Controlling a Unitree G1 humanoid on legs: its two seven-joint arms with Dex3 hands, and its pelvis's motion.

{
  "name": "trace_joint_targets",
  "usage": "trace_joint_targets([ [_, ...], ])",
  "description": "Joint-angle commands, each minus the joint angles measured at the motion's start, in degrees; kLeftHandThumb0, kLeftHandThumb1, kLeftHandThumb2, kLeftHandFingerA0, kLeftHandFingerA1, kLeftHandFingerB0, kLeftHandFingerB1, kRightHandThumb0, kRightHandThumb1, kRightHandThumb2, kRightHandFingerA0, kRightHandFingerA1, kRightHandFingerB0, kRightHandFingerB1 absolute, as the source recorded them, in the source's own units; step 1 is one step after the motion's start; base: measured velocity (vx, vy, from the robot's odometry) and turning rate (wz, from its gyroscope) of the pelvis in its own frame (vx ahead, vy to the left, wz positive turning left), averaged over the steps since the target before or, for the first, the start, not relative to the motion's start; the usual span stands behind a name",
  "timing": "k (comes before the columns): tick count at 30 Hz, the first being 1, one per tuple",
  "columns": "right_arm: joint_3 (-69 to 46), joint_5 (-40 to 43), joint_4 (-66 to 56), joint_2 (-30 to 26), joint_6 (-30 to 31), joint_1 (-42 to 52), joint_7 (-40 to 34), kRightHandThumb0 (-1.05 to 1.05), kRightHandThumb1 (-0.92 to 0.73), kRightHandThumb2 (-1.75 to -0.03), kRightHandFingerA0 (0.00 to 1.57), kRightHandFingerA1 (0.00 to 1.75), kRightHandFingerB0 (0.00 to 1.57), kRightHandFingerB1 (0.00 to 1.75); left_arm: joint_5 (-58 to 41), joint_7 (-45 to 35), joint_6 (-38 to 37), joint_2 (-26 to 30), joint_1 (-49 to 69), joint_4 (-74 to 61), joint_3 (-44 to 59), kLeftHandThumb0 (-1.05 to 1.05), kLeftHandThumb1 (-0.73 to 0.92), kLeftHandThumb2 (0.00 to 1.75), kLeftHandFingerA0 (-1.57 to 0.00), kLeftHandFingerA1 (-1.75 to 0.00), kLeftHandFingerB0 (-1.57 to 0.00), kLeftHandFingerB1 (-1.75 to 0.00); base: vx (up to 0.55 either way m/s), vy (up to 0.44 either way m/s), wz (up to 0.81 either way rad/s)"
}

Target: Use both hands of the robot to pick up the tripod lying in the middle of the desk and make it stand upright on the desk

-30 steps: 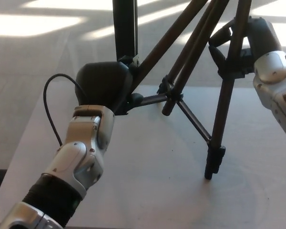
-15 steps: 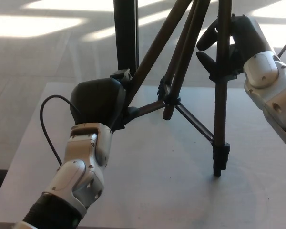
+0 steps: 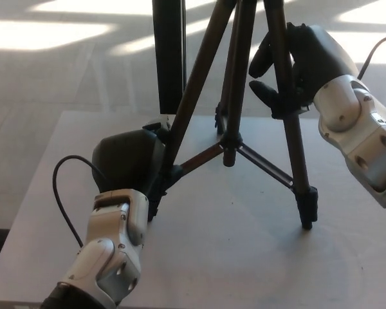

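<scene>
Item: tripod (image 3: 235,138), dark metal, three legs with centre braces. Location: middle of the desk (image 3: 244,257), legs spread, top cut off by the upper edge of the head view.

Change since a second ago: the legs have swung from a strong lean toward near-vertical. The right leg's foot (image 3: 307,207) has moved right and now appears planted on the desk; the centre column hangs almost plumb. You can read this as the raising step nearly done, with settling and release remaining.

Left hand (image 3: 130,162): wrapped around the lower part of the left leg, low and near the desk surface. It has dropped with the leg as the tripod came up.

Right hand (image 3: 289,67): fingers (image 3: 262,55) clasped around the upper part of the right leg, far right, about as high as before.

Not verifiable:
- The left leg's foot is hidden behind the left hand; you cannot confirm it touches the desk.
- The third leg runs up behind the column; its foot is visible just above the brace junction.
- The tripod head is out of frame.
- A dark upright post (image 3: 168,55) stands behind the desk; do not mistake it for a leg.

Judgement: check all feet bear weight before you let go.
</scene>
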Motion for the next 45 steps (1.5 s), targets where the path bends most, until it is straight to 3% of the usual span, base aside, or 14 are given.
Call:
trace_joint_targets([
  [1, 0.49, -9.71, -3.24, -1.08, -9.54, 0.83, 3.77, -0.2, -0.41, -1.28, 0.92, 1.75, 0.81, 1.48, 0.06, -4.41, -0.69, -0.25, 4.06, 2.2, -4.62, -0.12, 0.48, 0.7, -0.9, -1.71, -0.84, -1.26, 0.0, 0.0, 0.0],
  [3, 0.18, -10.08, -2.97, -0.93, -9.88, 1.62, 3.46, -0.2, -0.4, -1.29, 0.92, 1.74, 0.82, 1.48, 0.13, -4.03, -0.89, -0.06, 4.04, 2.54, -4.78, -0.11, 0.45, 0.69, -0.93, -1.63, -0.88, -1.1, 0.0, 0.0, 0.0],
  [4, 0.02, -10.32, -2.85, -0.96, -9.85, 1.89, 3.43, -0.26, -0.46, -1.19, 1.2, 1.38, 0.95, 1.19, 0.14, -4.21, -0.63, -0.07, 3.83, 2.66, -4.87, -0.13, 0.46, 0.67, -0.93, -1.63, -0.88, -0.97, 0.0, 0.0, 0.0],
  [5, -0.04, -10.39, -2.81, -1.03, -9.34, 2.26, 3.55, -0.18, -0.42, -1.25, 0.9, 1.74, 0.82, 1.4, 0.06, -4.61, -0.26, -0.14, 3.67, 2.77, -4.87, -0.15, 0.47, 0.61, -0.92, -1.6, -0.87, -0.85, 0.0, 0.0, 0.0],
  [12, -1.84, -9.72, -2.46, -0.49, -4.59, 5.23, 6.53, -0.17, -0.49, -1.18, 0.85, 1.71, 0.78, 1.37, 0.79, -5.06, 1.44, 0.27, 3.25, 3.87, -5.9, -0.26, 0.48, 0.69, -0.91, -1.31, -0.79, -0.84, 0.0, 0.0, 0.0],
  [17, -2.62, -10.44, -1.74, -0.47, -2.3, 5.99, 11.09, -0.31, -0.71, -0.64, 0.75, 1.52, 0.57, 0.5, 0.17, -6.12, 2.99, 0.62, 3.68, 2.28, -6.35, -0.25, 0.51, 0.62, -0.87, -1.57, -0.82, -0.91, 0.0, 0.0, 0.0],
  [18, -2.84, -10.23, -1.8, -0.56, -1.99, 5.98, 12.44, -0.4, -0.66, -0.64, 0.77, 1.52, 0.33, 0.39, -0.33, -6.37, 2.99, 0.57, 3.74, 2.08, -6.17, -0.17, 0.5, 0.63, -0.83, -1.72, -0.69, -1.38, 0.0, 0.0, 0.0],
  [19, -3.03, -9.72, -1.89, -0.76, -1.51, 5.89, 14.34, -0.4, -0.66, -0.64, 0.77, 1.52, 0.33, 0.39, -1.04, -6.76, 2.95, 0.47, 3.83, 1.8, -5.85, -0.17, 0.5, 0.63, -0.83, -1.72, -0.69, -1.38, 0.0, 0.0, 0.0],
  [20, -1.71, -9.7, -2.97, -1.58, 2.75, 4.75, 18.41, -0.61, -0.7, -0.61, 0.38, 0.62, 0.05, 0.24, -1.49, -9.67, 4.99, 0.16, 3.05, 1.65, -5.89, -0.51, 0.33, 0.74, -0.93, -1.33, -0.68, -1.14, 0.0, 0.0, 0.0],
  [21, -0.8, -9.54, -3.96, -1.97, 6.8, 3.75, 21.52, -0.66, -0.7, -0.62, 0.17, 0.46, 0.0, 0.14, -2.34, -11.89, 6.49, -0.24, 2.47, 1.35, -5.59, -0.48, 0.45, 0.57, -0.59, -1.4, -0.5, -1.01, 0.0, 0.0, 0.0],
  [22, -1.11, -9.21, -4.56, -2.01, 7.4, 3.99, 22.04, -0.79, -0.52, -0.89, 0.0, 0.32, 0.0, 0.1, -3.43, -14.53, 7.2, -0.16, 1.93, 0.91, -5.39, -0.61, 0.36, 0.78, -0.49, -0.94, -0.36, -0.67, 0.0, 0.0, 0.0],
  [24, -1.39, -8.89, -4.65, -1.94, 8.76, 4.05, 23.09, -0.81, -0.62, -0.74, 0.0, 0.0, 0.0, 0.0, -7.43, -22.78, 7.77, 0.96, 0.63, -0.61, -4.5, -0.77, 0.43, 0.84, 0.0, -0.11, 0.0, 0.0, 0.0, 0.0, 0.0],
  [25, -1.56, -8.77, -4.34, -1.8, 8.91, 3.92, 23.42, -0.85, -0.62, -0.73, 0.0, 0.0, 0.0, 0.0, -7.94, -24.52, 8.13, 1.23, 0.24, -0.71, -4.45, -0.84, 0.5, 0.57, 0.0, 0.0, 0.0, 0.0, 0.0, 0.0, 0.0],
  [45, -2.25, -8.72, -12.64, -5.37, 18.67, 6.93, 29.04, -1.0, -0.61, -0.79, 0.0, 0.0, 0.0, 0.0, -14.82, -33.24, 7.34, 5.25, 3.12, -4.37, 0.87, -1.0, 0.6, 0.59, 0.0, 0.0, 0.0, 0.0, 0.0, 0.0, 0.0],
])
